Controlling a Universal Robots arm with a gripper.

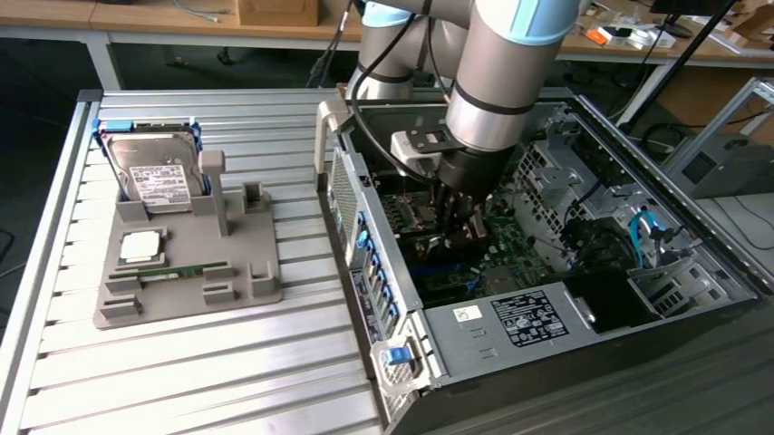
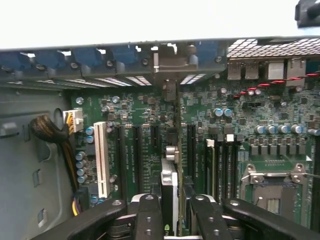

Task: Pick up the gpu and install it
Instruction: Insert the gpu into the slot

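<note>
Fingers (image 2: pixel 148 216) of the black gripper (image 2: pixel 174 201) sit nearest the wrist camera, and we see them clamped on either side of the gpu (image 2: pixel 169 182), a thin dark expansion card seen edge-on and standing upright. Beyond the grip, the card runs over the green motherboard (image 2: pixel 145 145), in line with the long black slots between a white plastic slot (image 2: pixel 101 160) and the silver processor socket (image 2: pixel 270 192). We cannot tell whether its edge is seated. Farther off, its silver metal end bracket (image 2: pixel 170 64) reaches the rear wall of the open grey metal computer case (image 2: pixel 20 110).

In the exterior view the case lies at the lower right of the frame, and the grey-and-blue robot arm (image 1: pixel 496 82) reaches down into it. On the exterior view's left, a slatted aluminium table (image 1: pixel 181 390) carries a grey plastic fixture (image 1: pixel 248 290). It holds a narrow green memory stick (image 1: pixel 181 270), then a square silver processor (image 1: pixel 141 245), and behind them a silver hard drive with a white label (image 1: pixel 155 168).
</note>
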